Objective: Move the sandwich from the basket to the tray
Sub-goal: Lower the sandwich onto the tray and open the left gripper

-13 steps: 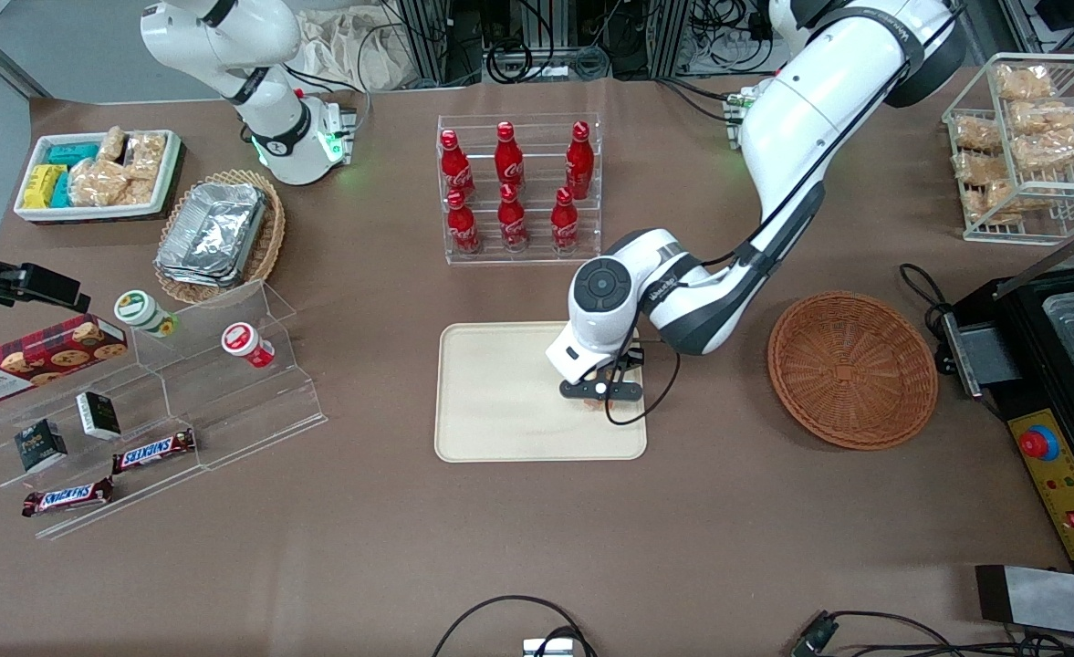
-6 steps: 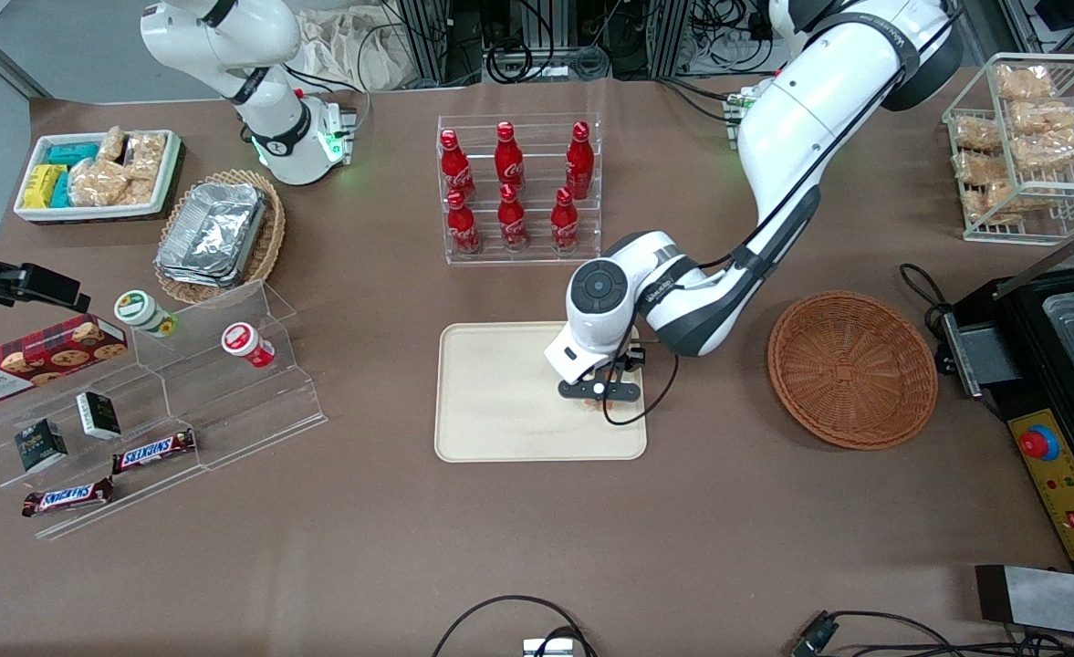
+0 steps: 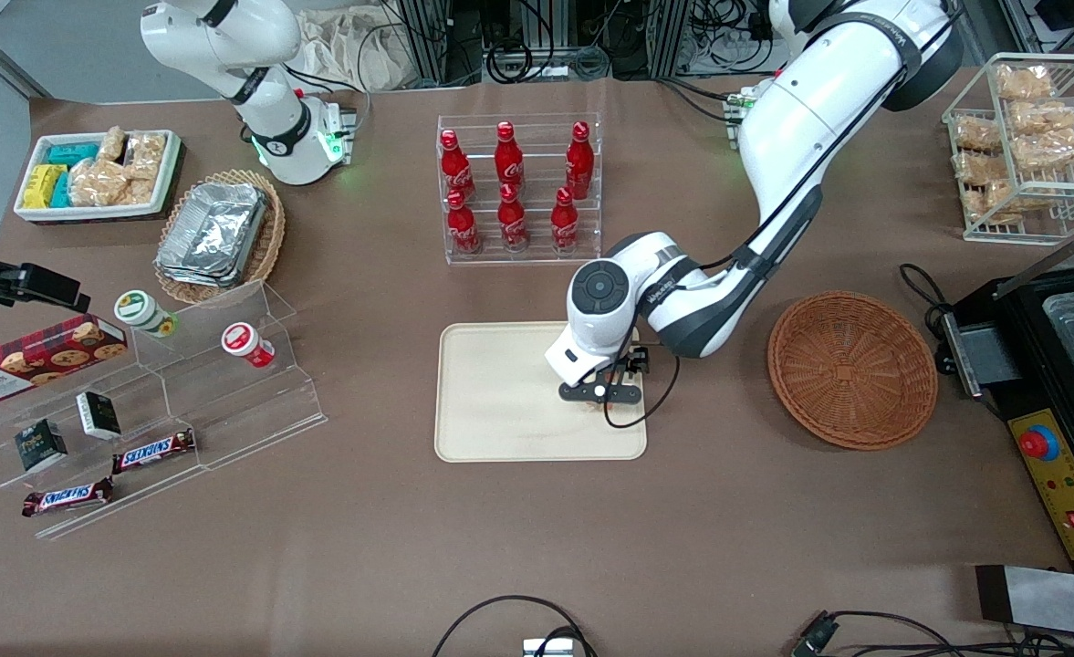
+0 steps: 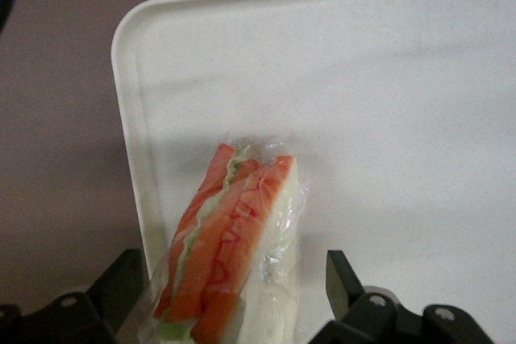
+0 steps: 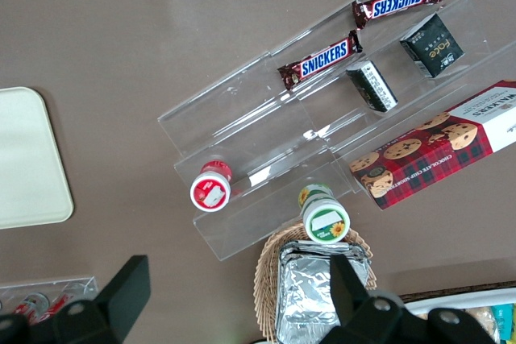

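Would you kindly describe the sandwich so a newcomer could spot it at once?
Find the cream tray nearer the camera than the cola bottles. The sandwich lies near its edge on the basket side, between the open gripper fingers. It is the only clear-wrapped wedge showing orange and green filling.

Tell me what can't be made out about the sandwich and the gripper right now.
- Front view: the sandwich is almost wholly hidden under the gripper, which sits low over the tray.
- Left wrist view: one end of the sandwich is cut off by the picture's edge.
- Left wrist view: the jaws stand apart on either side, but the clear wrap hides whether one touches it.
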You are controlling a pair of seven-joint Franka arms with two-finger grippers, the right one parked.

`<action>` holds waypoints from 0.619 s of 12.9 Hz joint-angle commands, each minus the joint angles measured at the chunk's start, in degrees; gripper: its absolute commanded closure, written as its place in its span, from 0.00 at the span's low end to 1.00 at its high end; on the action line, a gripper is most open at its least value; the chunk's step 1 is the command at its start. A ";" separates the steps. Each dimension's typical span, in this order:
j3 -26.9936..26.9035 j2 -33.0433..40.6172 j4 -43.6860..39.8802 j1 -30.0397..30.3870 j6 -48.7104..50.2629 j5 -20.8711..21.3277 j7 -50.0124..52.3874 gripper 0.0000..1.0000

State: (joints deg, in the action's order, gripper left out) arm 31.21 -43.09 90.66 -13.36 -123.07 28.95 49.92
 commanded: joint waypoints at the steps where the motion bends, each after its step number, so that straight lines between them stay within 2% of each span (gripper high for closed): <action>1: -0.19 1.25 -2.06 0.97 2.57 0.94 0.62 0.00; 4: -0.10 1.87 -5.39 1.32 8.45 0.94 1.15 0.00; 8: -0.10 4.15 -5.85 2.72 9.34 -0.03 1.32 0.00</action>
State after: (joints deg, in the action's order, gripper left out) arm 31.04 -40.74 84.65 -11.56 -114.95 29.03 50.17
